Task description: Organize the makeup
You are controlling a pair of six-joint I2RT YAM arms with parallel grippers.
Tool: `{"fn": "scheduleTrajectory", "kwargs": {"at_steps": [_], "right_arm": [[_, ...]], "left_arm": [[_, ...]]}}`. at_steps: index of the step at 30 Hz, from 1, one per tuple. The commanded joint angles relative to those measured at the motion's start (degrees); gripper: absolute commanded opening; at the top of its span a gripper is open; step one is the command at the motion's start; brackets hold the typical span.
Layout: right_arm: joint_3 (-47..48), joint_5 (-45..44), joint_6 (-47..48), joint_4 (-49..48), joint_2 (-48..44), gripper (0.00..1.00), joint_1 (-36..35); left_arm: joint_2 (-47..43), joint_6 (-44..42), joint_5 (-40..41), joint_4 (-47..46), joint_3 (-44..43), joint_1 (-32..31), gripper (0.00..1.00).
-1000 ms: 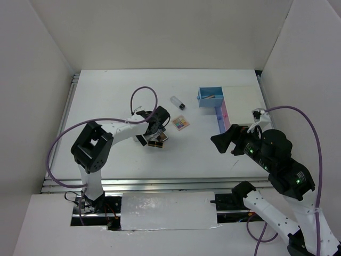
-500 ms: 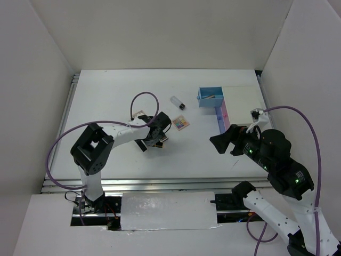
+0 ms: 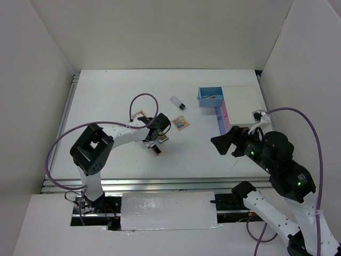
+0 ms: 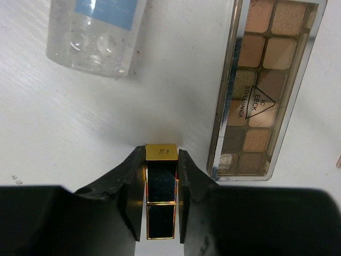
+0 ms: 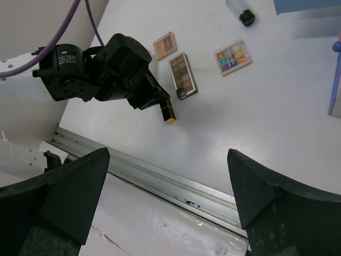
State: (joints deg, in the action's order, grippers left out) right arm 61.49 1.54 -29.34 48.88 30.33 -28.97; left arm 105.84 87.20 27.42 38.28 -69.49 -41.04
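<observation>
Surface [image 3: 106, 96]: we see a flat, matte white rectangle with a metal rail along its near edge.

White box [image 3: 242, 101]: a smooth box at the far right. Its blue drawer [image 3: 211, 97] is pulled out to the left and its pink drawer [image 3: 224, 118] faces left too.

Right claw [image 5: 168, 154]: two blunt black wedges spread wide, with nothing between them. It hangs above the right half of the surface, well apart from the makeup.

Left claw [image 4: 161, 160]: its matte black fingers are closed tight on the lipstick, left of centre.

Long palette [image 4: 266, 90]: a slim rectangle with a shiny metallic rim and rows of tan and brown squares under a clear lid. It lies flat just beside the left claw.

Clear bottle [image 4: 101, 32]: a see-through cylinder with a blue label and bubbles inside. It lies just past the claw.

Black-capped bottle [image 3: 177, 102]: small, clear and round, lying on its side between the claw and the blue drawer.

Colourful palette [image 5: 232, 56]: a flat square of many bright pans.

Small palette [image 5: 165, 45]: a flat, pinkish-brown square beside the long one.

Lipstick [image 4: 161, 192]: a square, glossy black tube with gold edging, gripped by its long sides. Its gold end pokes out past the fingertips; we cannot tell whether it touches the surface.
</observation>
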Motion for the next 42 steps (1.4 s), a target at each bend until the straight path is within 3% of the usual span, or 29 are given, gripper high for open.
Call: {"fn": "scheduleTrajectory", "kwargs": {"at_steps": [1, 3, 4, 10, 15, 21, 23, 26, 31, 36, 42], "right_arm": [[0.1, 0.5, 0.0, -2.4, -0.4, 1.00, 0.2], [-0.1, 0.5, 0.0, -2.5, -0.6, 1.00, 0.2], [-0.1, 0.3, 0.0, -2.4, -0.8, 1.00, 0.2], [0.9, -1.1, 0.2, -1.3, -1.2, 1.00, 0.3], [2.0, -3.5, 0.3, -1.2, -2.0, 1.00, 0.3], [3.6, -5.6, 0.5, -0.2, -1.3, 1.00, 0.2], [3.8, -5.6, 0.4, -0.5, -1.5, 1.00, 0.2], [3.7, -5.7, 0.3, -0.3, -1.8, 1.00, 0.2], [2.8, -5.1, 0.2, 1.0, -2.0, 1.00, 0.2], [3.0, -5.9, 0.8, 2.5, -2.9, 1.00, 0.2], [3.5, -6.4, 1.4, 4.5, -3.5, 1.00, 0.2]], "left_arm": [[-1.2, 0.6, 1.6, 0.1, 2.2, -0.3, 0.30], [-1.3, -0.2, 1.5, -0.7, 2.7, -0.3, 0.15], [-1.5, -0.4, 1.7, -0.8, 2.7, -0.3, 0.00], [-8.4, -7.2, 7.4, -4.0, 2.0, -2.9, 0.00], [-17.4, -27.3, 10.6, -18.2, 2.7, -4.9, 0.00], [-17.3, -57.1, 1.3, -45.0, -2.9, -4.9, 0.00], [-13.3, -68.4, -4.0, -55.9, -7.3, -4.8, 0.00], [-4.8, -80.0, -15.1, -62.5, -17.8, -4.8, 0.00], [10.5, -94.6, -29.2, -64.7, -36.9, -4.6, 0.00], [21.7, -97.6, -31.5, -64.7, -49.8, -4.4, 0.00], [26.4, -100.0, -31.4, -73.6, -49.0, -4.4, 0.02]]}}
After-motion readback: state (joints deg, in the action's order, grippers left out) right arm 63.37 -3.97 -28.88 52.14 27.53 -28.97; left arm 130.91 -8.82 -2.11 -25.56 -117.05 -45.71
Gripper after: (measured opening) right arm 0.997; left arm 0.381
